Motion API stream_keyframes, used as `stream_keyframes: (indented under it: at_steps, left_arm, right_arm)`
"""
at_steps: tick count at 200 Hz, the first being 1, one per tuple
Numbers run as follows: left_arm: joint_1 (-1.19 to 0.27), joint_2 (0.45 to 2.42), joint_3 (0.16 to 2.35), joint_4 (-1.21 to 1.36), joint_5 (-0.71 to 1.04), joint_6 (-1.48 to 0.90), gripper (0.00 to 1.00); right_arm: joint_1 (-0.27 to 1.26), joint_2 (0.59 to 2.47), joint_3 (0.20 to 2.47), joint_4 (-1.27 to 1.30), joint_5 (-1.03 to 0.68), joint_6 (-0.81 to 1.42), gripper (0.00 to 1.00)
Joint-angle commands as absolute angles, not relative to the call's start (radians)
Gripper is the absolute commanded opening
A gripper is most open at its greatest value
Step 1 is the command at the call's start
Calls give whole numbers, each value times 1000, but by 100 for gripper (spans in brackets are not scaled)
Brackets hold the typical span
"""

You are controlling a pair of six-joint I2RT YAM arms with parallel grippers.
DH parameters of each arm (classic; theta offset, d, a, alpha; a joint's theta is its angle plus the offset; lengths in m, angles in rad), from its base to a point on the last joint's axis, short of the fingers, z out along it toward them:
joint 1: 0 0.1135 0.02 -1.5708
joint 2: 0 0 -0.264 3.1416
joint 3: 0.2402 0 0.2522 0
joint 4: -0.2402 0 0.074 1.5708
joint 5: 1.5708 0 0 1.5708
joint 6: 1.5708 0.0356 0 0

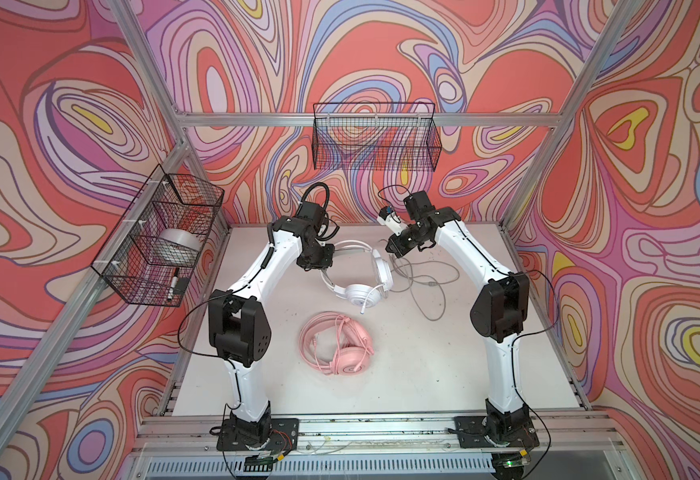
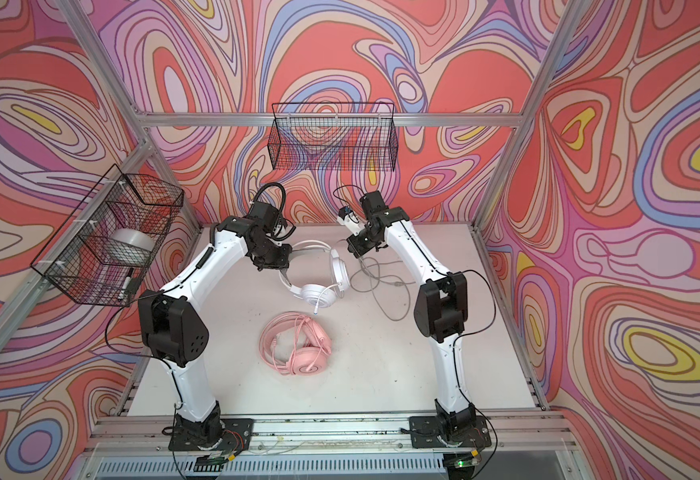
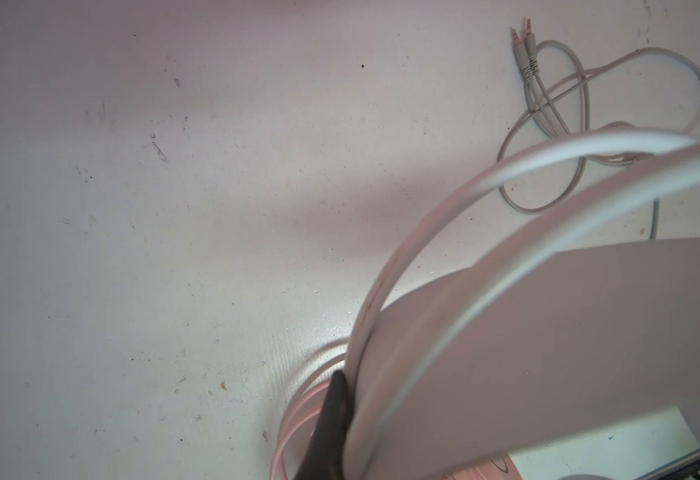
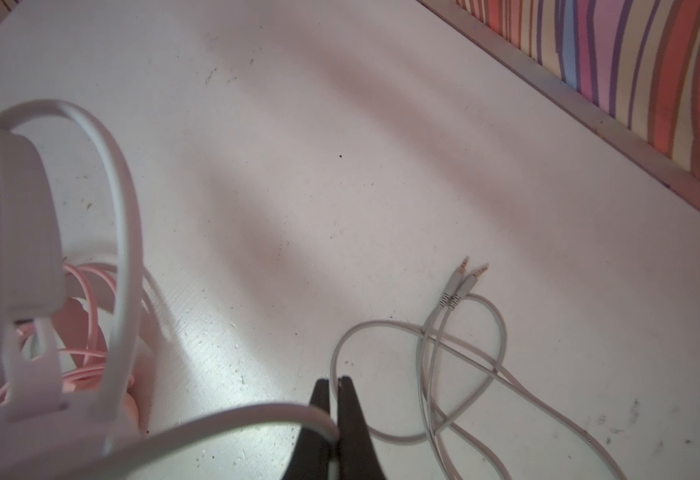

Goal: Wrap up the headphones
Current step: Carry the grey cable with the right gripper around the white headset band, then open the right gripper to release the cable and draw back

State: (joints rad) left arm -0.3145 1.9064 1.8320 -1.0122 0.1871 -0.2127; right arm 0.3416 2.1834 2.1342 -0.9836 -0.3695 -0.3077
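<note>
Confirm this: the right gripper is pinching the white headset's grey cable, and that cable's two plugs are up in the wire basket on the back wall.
One thing is wrong. The two plugs are not in a basket. They lie on the table at the end of the loose grey cable, as the right wrist view shows. The rest holds: the right gripper is shut on that cable.

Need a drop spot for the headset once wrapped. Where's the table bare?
Bare: front-right table, bordered by pink headset, right arm and front rail; a smaller patch between pink headset and left arm. Crowded: mid-back, where white headset, its loose grey cable, left gripper and right gripper meet.
</note>
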Motion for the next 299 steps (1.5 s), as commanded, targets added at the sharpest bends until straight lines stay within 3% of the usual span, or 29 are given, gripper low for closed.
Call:
stream_keyframes:
  at_steps: [1, 90, 221, 299]
  left_arm:
    - [-311, 1847, 1812, -968, 271, -242, 0]
    - [-246, 1784, 1735, -866, 399, -376, 0]
    - [-160, 1778, 1717, -842, 401, -601, 0]
    - [-118, 1753, 1692, -807, 369, -709, 0]
  right_arm:
    - [320, 2151, 2039, -886, -479, -230, 4]
    - [293, 2085, 1719, -671, -579, -128, 24]
    - [287, 1953, 1349, -557, -610, -97, 26]
    - [284, 1909, 1239, -530, -589, -86, 29]
